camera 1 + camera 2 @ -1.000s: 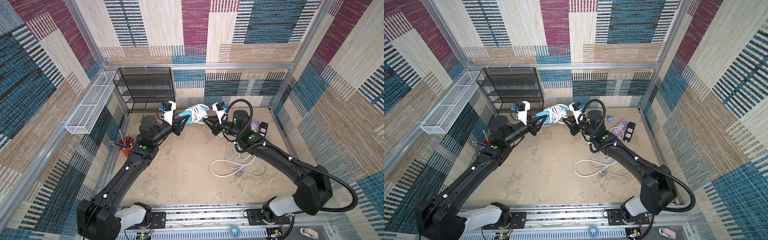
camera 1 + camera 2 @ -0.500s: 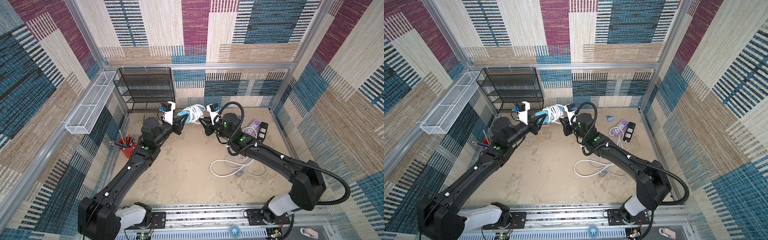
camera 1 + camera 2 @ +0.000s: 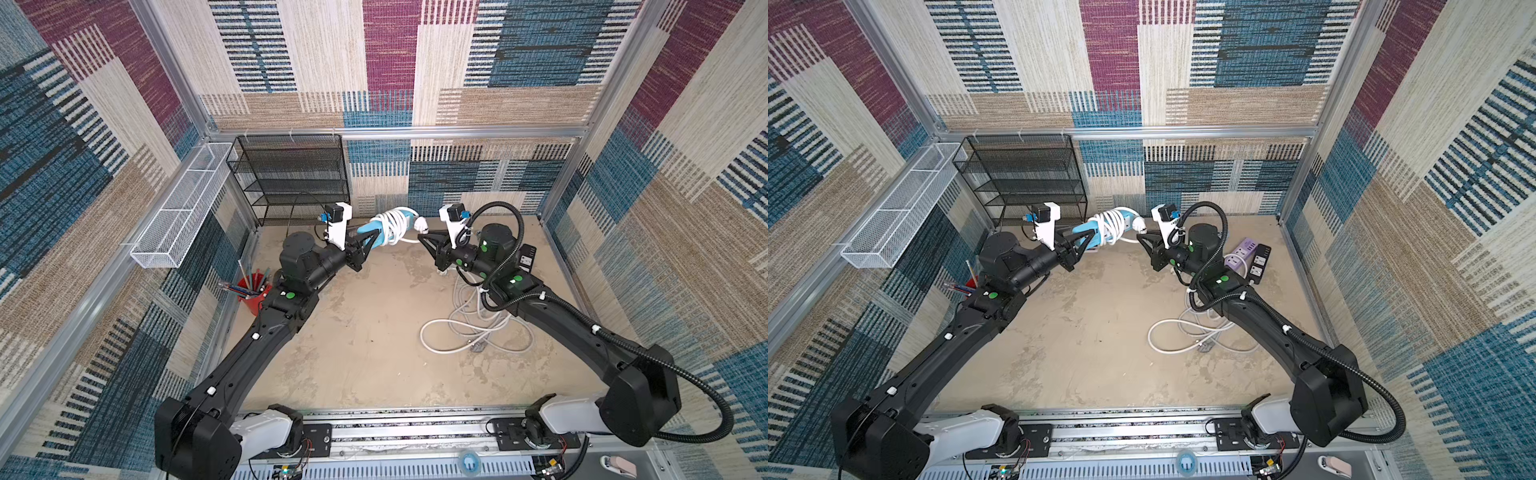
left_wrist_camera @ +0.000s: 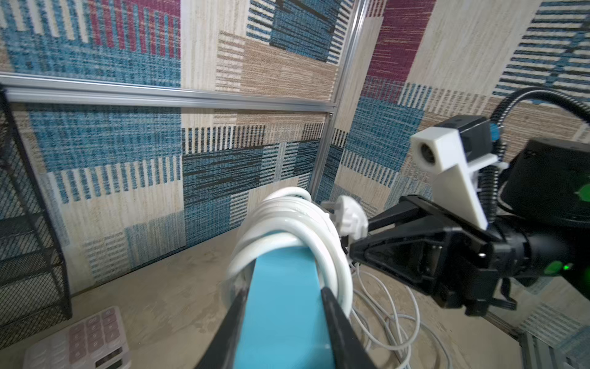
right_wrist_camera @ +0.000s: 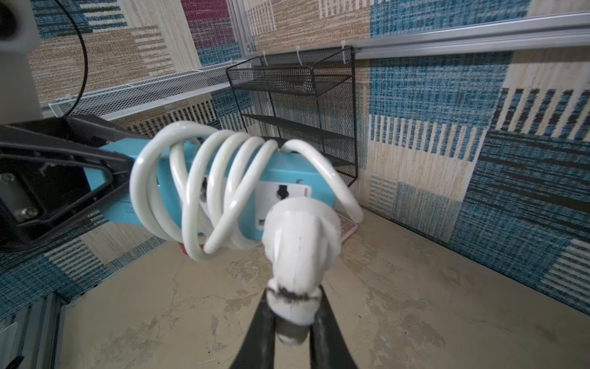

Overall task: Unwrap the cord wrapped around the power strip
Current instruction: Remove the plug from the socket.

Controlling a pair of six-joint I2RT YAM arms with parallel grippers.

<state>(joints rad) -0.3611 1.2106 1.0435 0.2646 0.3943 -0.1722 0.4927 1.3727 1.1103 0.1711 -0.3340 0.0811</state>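
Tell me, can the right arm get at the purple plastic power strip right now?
Probably not yet. The right gripper is shut on the round white plug of the white cord around the blue power strip, so it isn't free. The purple plastic power strip lies uncovered close beside that arm.

- Our black left arm (image 3: 266,328) reaches forward, left pincer (image 4: 282,297) clamped on the light-blue plastic power strip (image 5: 287,169).
- Our black right arm (image 3: 561,316) mirrors it, right pincer (image 5: 293,297) pinching the white moulded plug (image 5: 300,236).
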